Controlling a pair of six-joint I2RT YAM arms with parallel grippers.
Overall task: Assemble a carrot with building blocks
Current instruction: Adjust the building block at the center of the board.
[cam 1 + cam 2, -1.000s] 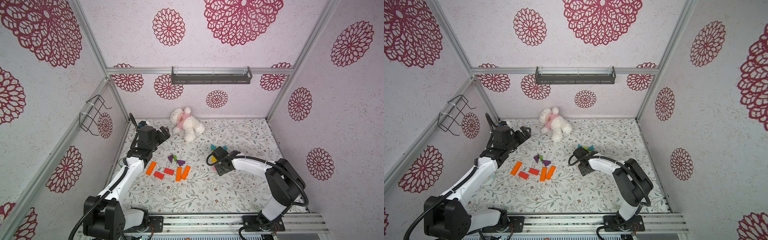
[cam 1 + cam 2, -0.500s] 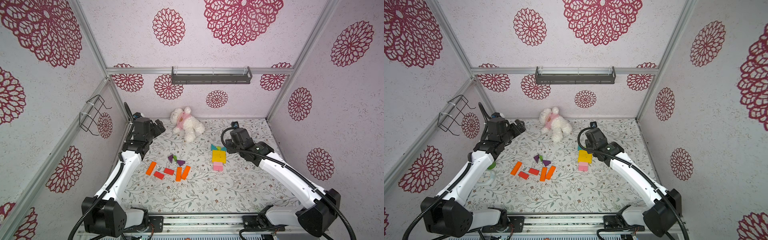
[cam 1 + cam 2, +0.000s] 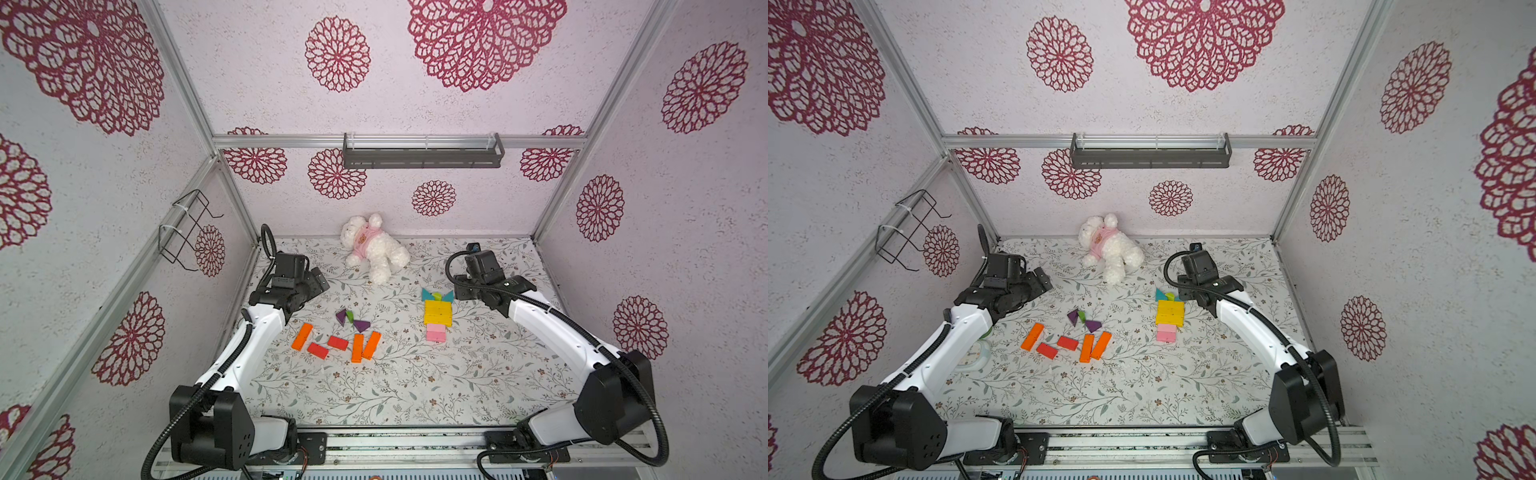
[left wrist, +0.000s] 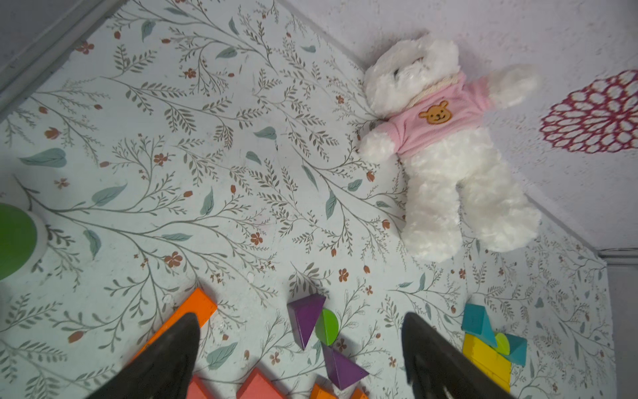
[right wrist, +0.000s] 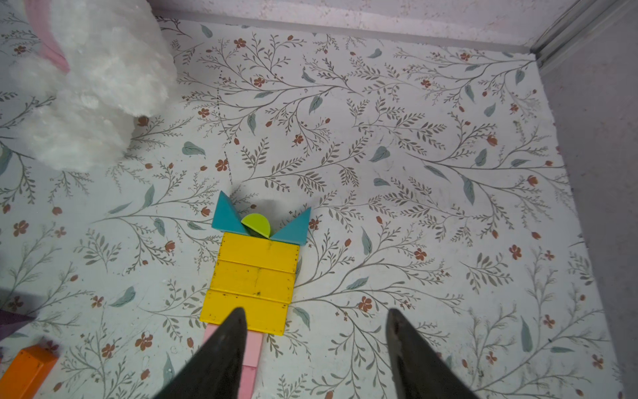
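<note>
Left arm (image 3: 257,345) & right arm (image 3: 552,328): white shells, blk joints/bases, ribbed blk cables (image 3: 447,268), dark pointed fingers (image 4: 165,355).

- yellow bars (image 3: 437,312): bright yellow with faint dark scuffs.
- pink bars (image 3: 436,333): pale pink.
- teal triangles (image 3: 427,294): blue-green, with a lime-green piece (image 5: 256,224) between them.
- purple triangles (image 3: 361,325): deep violet.
- orange bars (image 3: 302,336): vivid orange.
- red bars (image 3: 338,343): coral red.
- plush bear (image 3: 374,249): white fur and a pink jumper with a tan bear-face badge.
- worktop (image 3: 415,386): whitish, printed with grey-green leafy sprigs and small rust-red flowers.
- walls (image 3: 249,62): pale speckled pink with crimson lace rosettes.
- cup (image 4: 13,238): green, with a white rim.
- shelf (image 3: 422,151): dark grey.
</note>
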